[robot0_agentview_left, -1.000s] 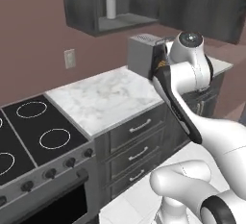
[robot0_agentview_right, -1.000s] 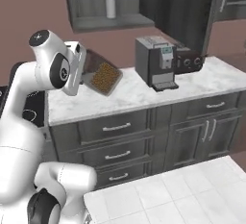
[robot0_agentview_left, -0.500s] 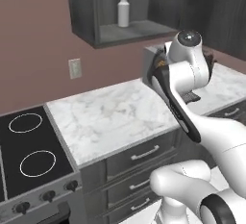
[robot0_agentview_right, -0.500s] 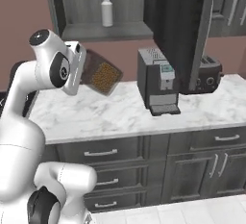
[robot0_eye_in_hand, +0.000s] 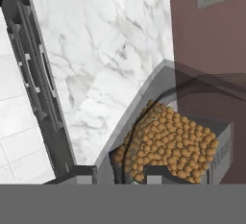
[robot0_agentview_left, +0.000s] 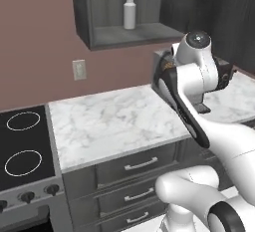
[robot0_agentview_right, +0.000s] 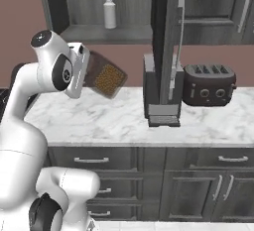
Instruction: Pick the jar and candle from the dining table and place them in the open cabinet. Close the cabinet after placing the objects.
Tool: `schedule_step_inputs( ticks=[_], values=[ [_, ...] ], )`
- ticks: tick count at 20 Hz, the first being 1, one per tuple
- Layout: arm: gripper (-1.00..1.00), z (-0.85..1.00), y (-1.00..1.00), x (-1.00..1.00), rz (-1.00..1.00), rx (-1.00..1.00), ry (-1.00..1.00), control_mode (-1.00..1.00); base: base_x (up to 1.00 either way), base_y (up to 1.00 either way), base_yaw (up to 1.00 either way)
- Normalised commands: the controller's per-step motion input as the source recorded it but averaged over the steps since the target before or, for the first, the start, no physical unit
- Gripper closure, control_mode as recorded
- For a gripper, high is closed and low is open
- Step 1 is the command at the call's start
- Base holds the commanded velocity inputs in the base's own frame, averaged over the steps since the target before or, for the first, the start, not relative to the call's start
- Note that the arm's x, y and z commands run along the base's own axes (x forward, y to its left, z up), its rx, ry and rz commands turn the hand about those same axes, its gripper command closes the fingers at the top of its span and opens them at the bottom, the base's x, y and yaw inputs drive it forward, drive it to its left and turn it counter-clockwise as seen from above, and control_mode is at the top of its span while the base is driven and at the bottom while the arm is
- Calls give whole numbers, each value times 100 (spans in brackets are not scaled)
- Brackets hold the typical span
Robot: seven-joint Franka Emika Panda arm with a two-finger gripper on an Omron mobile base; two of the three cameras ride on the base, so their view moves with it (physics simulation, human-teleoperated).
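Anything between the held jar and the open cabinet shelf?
Nothing visible in the way. The clear glass jar of tan-brown grains, clamped in the gripper, hangs tilted below the open dark cabinet shelf; a white spray bottle stands on it.

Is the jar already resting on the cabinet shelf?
No, the jar hangs tilted in the fingers above the marble counter, below the shelf holding the spray bottle.

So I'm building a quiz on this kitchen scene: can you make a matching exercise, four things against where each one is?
Things:
1. jar
2. spray bottle
3. toaster
4. stove

Places:
A. on the counter, right of the coffee machine
B. left of the marble counter
C. held tilted in the tool, above the counter
D. on the open cabinet shelf

Pairs: 1-C, 2-D, 3-A, 4-B
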Motion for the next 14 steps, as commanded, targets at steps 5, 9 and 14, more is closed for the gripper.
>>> schedule_step_inputs(
  ticks=[5, 9, 14],
  values=[
    [100, 0, 0, 0, 0, 0, 0, 100, 6, -19, 34],
    [100, 0, 0, 0, 0, 0, 0, 100, 4, -6, 19],
    [100, 0, 0, 0, 0, 0, 0, 100, 45, -23, 4]
  ],
)
